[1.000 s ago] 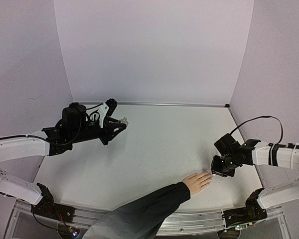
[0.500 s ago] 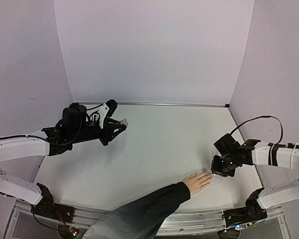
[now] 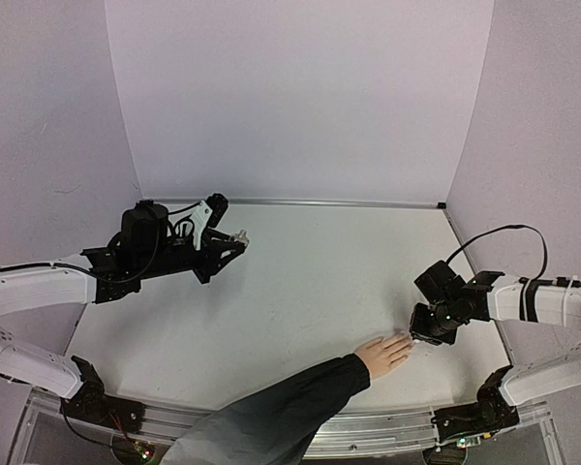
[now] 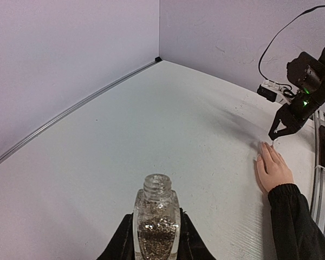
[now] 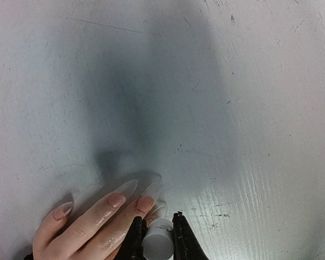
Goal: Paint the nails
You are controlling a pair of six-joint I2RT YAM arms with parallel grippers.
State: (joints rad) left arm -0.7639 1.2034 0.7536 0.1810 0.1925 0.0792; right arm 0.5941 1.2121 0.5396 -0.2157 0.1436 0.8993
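Lilac walls [image 3: 300, 97] around a scuffed white table [image 3: 310, 291]. Black-sleeved hand [image 3: 382, 354] lies flat near the front right edge. Left gripper [image 3: 225, 244] pinches an uncapped glitter bottle [image 4: 156, 222], raised at far left. Right gripper [image 3: 421, 334] clamps a white cap [image 5: 158, 245] right at the long nails [image 5: 127, 187].

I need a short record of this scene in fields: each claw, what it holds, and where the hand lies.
left claw: shut on the open glass bottle, far from the hand
right claw: shut on a white brush cap, at the hand's tips
hand: flat on the table, fingers outstretched, black sleeve
nails: long, pale; brush contact not clear
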